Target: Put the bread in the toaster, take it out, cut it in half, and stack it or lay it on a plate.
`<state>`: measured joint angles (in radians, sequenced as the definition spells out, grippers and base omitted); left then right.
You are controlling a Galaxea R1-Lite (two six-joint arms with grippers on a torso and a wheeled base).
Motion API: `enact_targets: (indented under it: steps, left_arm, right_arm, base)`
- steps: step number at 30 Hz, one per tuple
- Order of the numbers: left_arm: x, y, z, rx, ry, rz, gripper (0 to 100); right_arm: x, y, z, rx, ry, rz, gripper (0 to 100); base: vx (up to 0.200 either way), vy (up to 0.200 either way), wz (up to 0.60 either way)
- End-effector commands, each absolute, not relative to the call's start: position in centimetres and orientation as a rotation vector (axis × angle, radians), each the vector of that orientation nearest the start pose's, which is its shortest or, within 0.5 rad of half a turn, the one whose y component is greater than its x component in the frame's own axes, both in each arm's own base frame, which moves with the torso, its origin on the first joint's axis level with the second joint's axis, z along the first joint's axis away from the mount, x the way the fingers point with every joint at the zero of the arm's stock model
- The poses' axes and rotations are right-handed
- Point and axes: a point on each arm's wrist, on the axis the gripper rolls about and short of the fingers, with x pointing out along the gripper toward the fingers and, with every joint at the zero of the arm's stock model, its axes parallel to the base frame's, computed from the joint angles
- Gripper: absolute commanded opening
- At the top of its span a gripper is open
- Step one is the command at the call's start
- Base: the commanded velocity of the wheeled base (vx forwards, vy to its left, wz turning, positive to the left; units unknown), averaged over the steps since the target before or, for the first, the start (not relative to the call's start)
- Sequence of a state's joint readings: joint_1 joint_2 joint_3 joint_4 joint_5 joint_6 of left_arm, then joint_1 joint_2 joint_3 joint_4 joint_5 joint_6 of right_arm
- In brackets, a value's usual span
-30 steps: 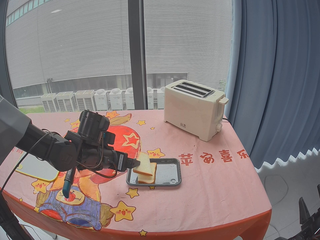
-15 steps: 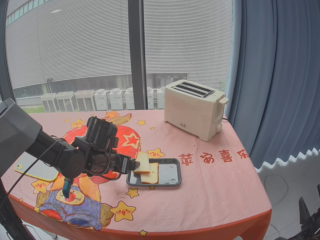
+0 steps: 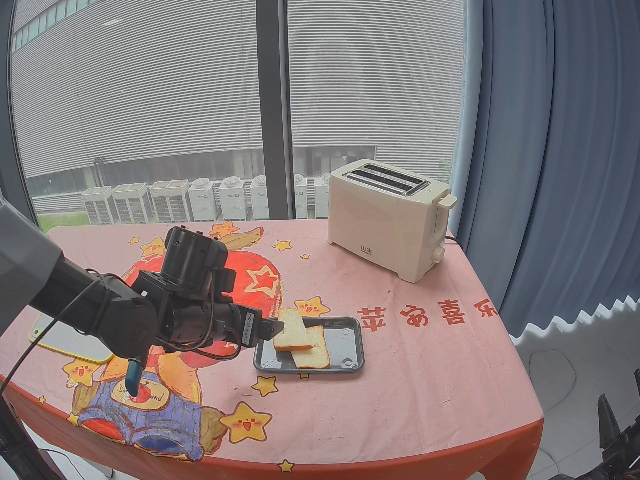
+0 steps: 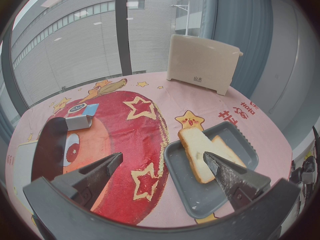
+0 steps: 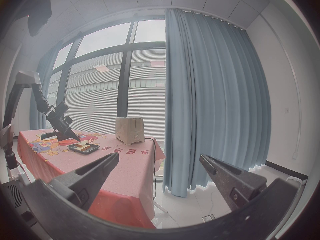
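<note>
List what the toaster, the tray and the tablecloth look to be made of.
Toaster: probably plastic, cream, smooth with a dull sheen; no metallic glare on its casing.
Tray: dark grey, likely metal, though plastic is possible; its floor mirrors the window light.
Tablecloth: printed fabric, matte; it hangs softly over the edge.

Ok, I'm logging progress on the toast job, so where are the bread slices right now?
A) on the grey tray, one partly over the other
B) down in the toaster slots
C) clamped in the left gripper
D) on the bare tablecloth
A: both bread slices lie on the grey tray, one overlapping the other, while the toaster slots are empty and the left gripper is open.
</note>
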<state>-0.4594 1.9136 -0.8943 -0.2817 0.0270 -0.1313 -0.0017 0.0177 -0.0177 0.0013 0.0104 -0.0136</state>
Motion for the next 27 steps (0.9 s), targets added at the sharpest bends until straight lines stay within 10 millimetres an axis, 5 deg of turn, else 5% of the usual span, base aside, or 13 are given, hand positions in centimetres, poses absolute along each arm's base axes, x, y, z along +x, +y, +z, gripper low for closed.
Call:
enact_targets:
  steps: [1,27]
  left_arm:
    - [28.89,-14.34,12.23,0.039,0.704,-0.385,100]
    - [29.24,-13.73,12.36,0.025,0.694,-0.378,100]
  right_arm:
    - [-2.25,0.03,7.54,-0.014,0.006,0.009,100]
    - [-2.25,0.03,7.54,-0.014,0.006,0.009,100]
  base:
    - [0.000,0.000,0.00]
    - [0.000,0.000,0.00]
